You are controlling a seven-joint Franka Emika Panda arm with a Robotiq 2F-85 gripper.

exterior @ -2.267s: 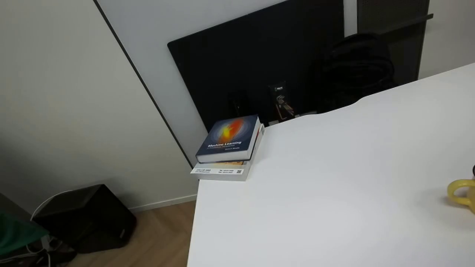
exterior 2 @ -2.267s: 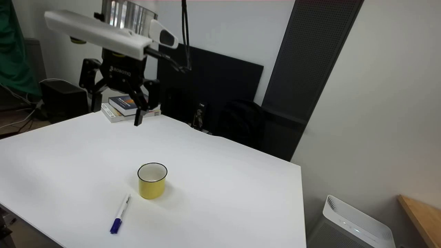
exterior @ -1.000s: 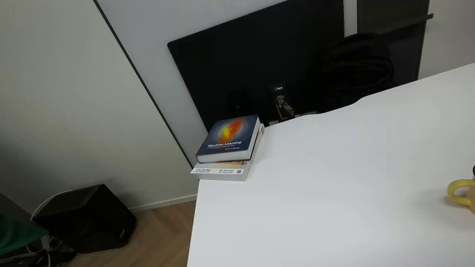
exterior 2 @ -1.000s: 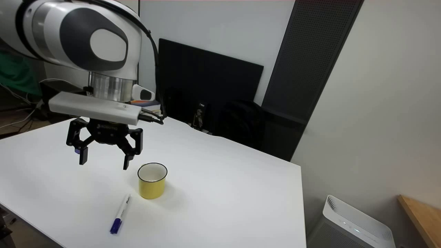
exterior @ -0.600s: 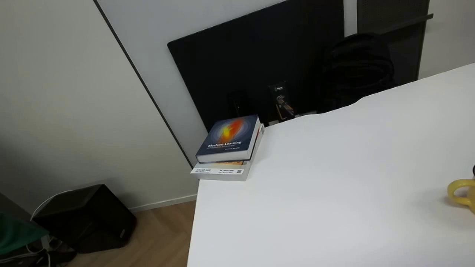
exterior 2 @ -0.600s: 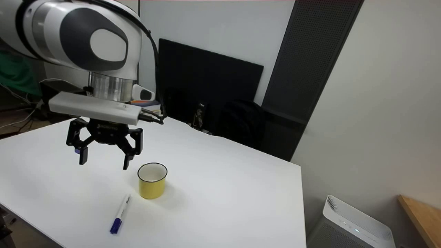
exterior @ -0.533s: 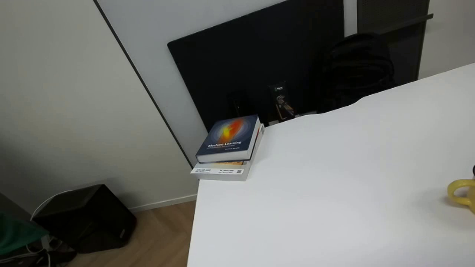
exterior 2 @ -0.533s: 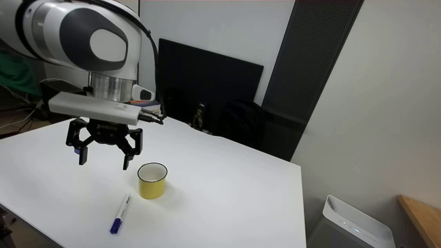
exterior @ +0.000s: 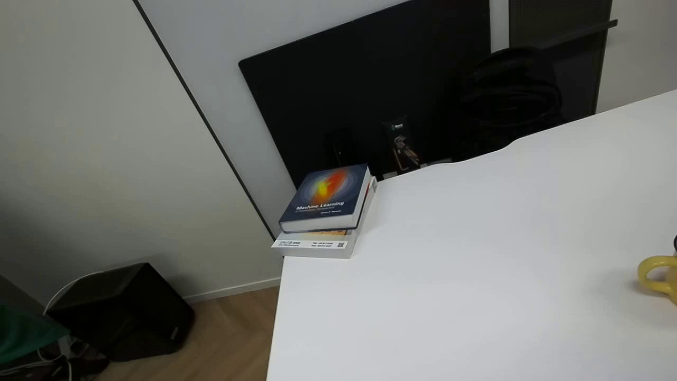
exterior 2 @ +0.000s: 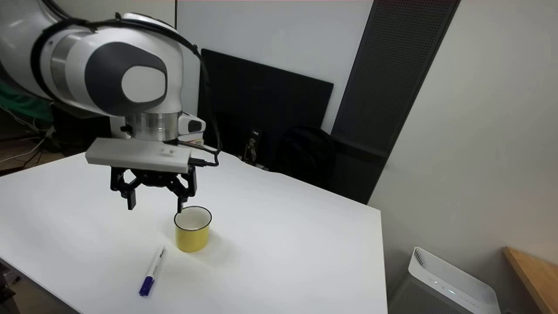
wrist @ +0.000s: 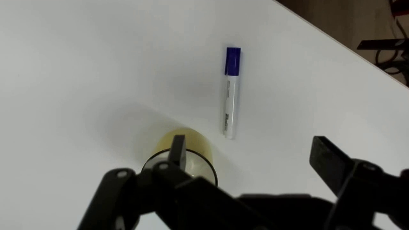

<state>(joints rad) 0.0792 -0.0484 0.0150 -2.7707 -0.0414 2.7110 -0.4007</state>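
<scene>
My gripper is open above the white table, nothing between its fingers. A yellow mug with a black rim stands upright close by. One fingertip overlaps the mug's rim in that exterior view; I cannot tell whether they touch. From the wrist view, that same finger covers part of the mug, while the other finger is over bare table. A white marker with a blue cap lies flat beside the mug, in front of the gripper. Only the mug's handle and a sliver of its body show at an exterior view's edge.
Two stacked books lie at the table's far corner. Behind the table are a black panel and a dark backpack. A white appliance stands past the table's side. The table edge runs beyond the marker.
My gripper has come almost straight down from higher over the table. In the last half second it has shifted right, toward the mug, staying open. The mug and marker have not moved.
</scene>
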